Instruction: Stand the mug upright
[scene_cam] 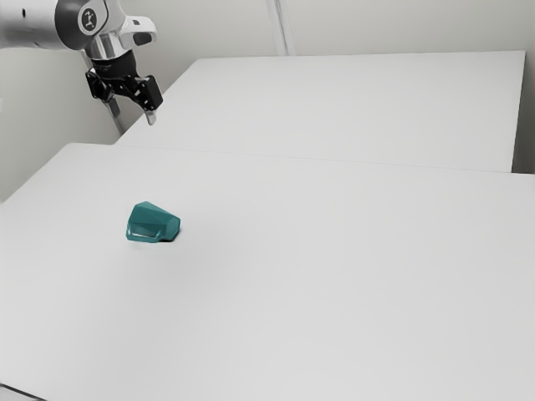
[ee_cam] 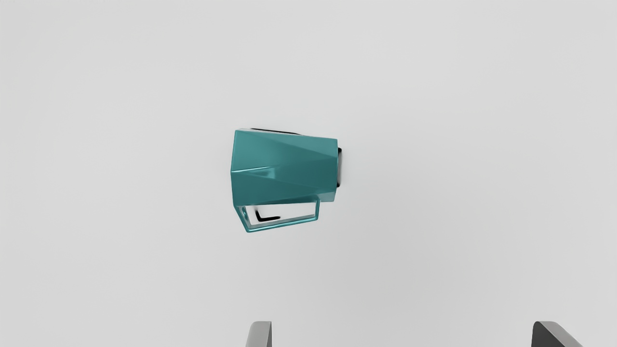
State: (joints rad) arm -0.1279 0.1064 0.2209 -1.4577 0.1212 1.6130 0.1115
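Mug (ee_cam: pixel 284 168), teal, one, faceted body; lies on its side on the table (scene_cam: pixel 334 276), in the part toward the exterior view's left. The body is broader at one end and tapers to the other; in the exterior view the broad end faces the left and the narrow end the right.

Handle (ee_cam: pixel 282 225), teal, one, thin and angular; attached along the flank of the mug that faces the pincer's fingertips in the wrist view. Narrow dark shadows edge the mug, one of them inside the handle's loop.

Pincer (scene_cam: pixel 132 113), black, two-fingered, pale at the tips; stands wide open, the fingers well apart, with hold of nothing. It hangs in the air, well apart from the mug, farther back in the exterior view.

Arm (scene_cam: pixel 29 25), white with dark fittings, round emblem at the joint; enters at the exterior view's upper left.

Table, white, plain; extends through the foreground. Beyond it, a second white surface (scene_cam: pixel 351 109), set off by a thin seam.

Wall (scene_cam: pixel 401 25), pale grey, behind all, crossed by an upright strip (scene_cam: pixel 281 25).
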